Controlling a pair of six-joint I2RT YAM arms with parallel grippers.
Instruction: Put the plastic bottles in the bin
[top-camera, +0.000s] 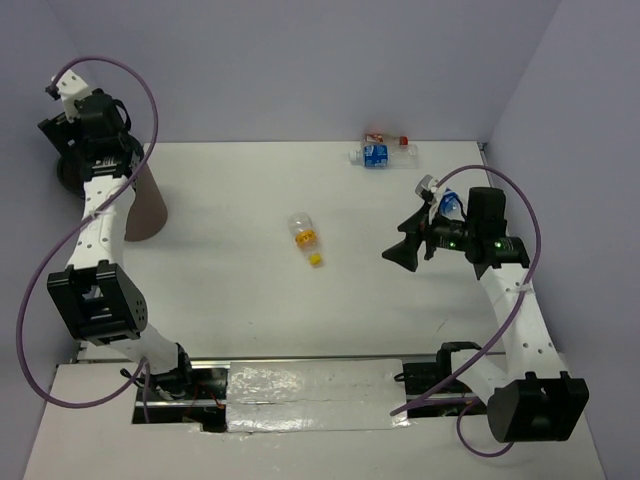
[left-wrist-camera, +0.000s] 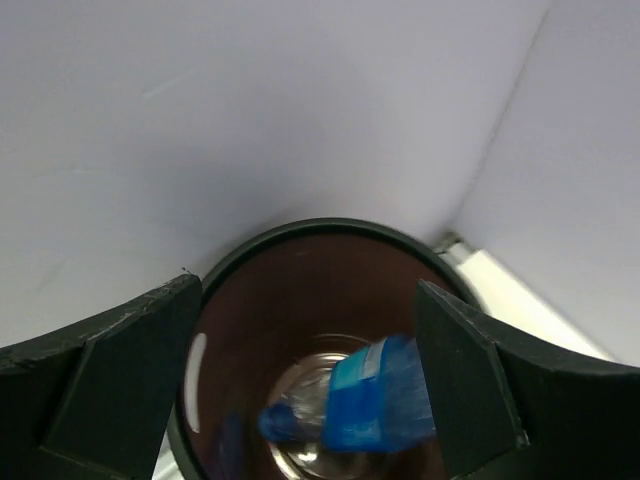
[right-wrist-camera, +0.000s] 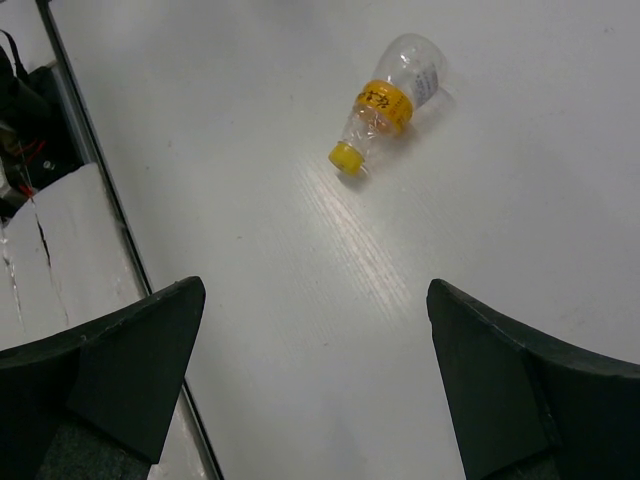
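Note:
The brown bin (top-camera: 146, 206) stands at the far left, partly hidden by my left arm. My left gripper (top-camera: 66, 148) hangs over it, open. In the left wrist view the open gripper (left-wrist-camera: 308, 335) looks down into the bin (left-wrist-camera: 300, 229), where a blurred blue-labelled bottle (left-wrist-camera: 375, 400) lies loose inside. The orange-labelled bottle with a yellow cap (top-camera: 305, 238) lies mid-table. It also shows in the right wrist view (right-wrist-camera: 390, 98). My right gripper (top-camera: 400, 252) (right-wrist-camera: 315, 310) is open and empty, above the table, right of that bottle. A blue-labelled bottle (top-camera: 378, 155) and a red-labelled one (top-camera: 385, 139) lie at the back.
Another blue-labelled bottle (top-camera: 450, 203) lies partly hidden behind my right wrist. Walls close the table at the back and right. A foil-covered strip (top-camera: 310, 385) and cables run along the near edge between the arm bases.

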